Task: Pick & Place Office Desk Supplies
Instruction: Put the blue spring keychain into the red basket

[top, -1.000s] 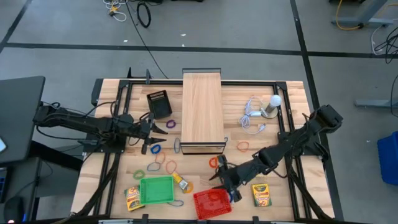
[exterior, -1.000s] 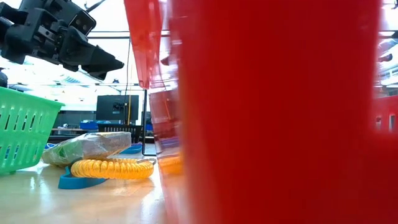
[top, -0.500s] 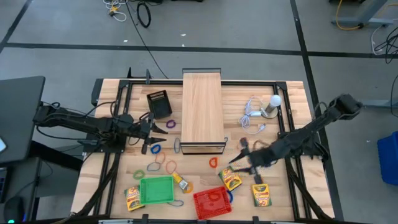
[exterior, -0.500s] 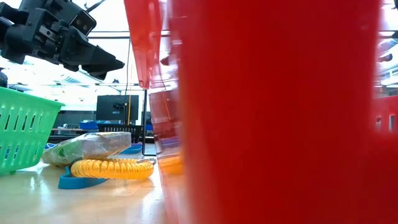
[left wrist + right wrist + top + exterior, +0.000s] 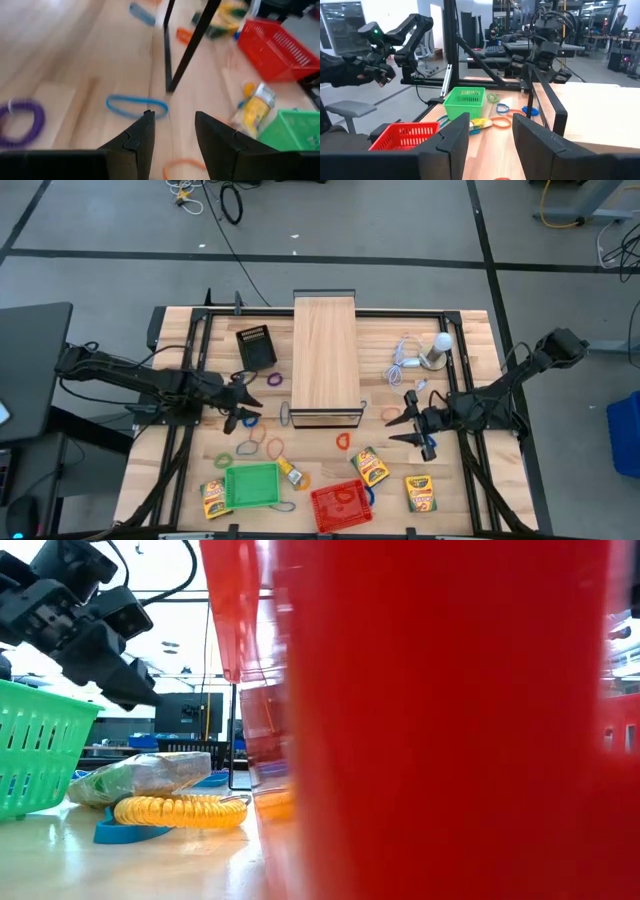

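Coloured loops lie scattered on the wooden table: a blue loop (image 5: 250, 420) (image 5: 136, 106), a purple loop (image 5: 275, 379) and an orange loop (image 5: 390, 414). Three crayon boxes lie flat: one (image 5: 370, 467) beside the red basket (image 5: 342, 505), another (image 5: 421, 493) right of it, a third (image 5: 213, 498) by the green basket (image 5: 252, 485). A small yellow piece (image 5: 290, 472) lies between the baskets. My left gripper (image 5: 243, 402) (image 5: 172, 117) hovers open, tipped down, just short of the blue loop. My right gripper (image 5: 405, 423) (image 5: 490, 120) is open and level, holding nothing.
A long pale wooden box (image 5: 325, 358) stands mid-table between the arms. A white bulb with coiled cable (image 5: 425, 358) sits far right, and a black holder (image 5: 256, 346) far left. In the low view the red basket (image 5: 440, 720) fills most of the picture.
My right gripper has drawn back from beside the red basket toward the table's right and far side, open throughout; a crayon box lies flat where it was. My left gripper has tipped downward and rolled, sinking a little toward the blue loop.
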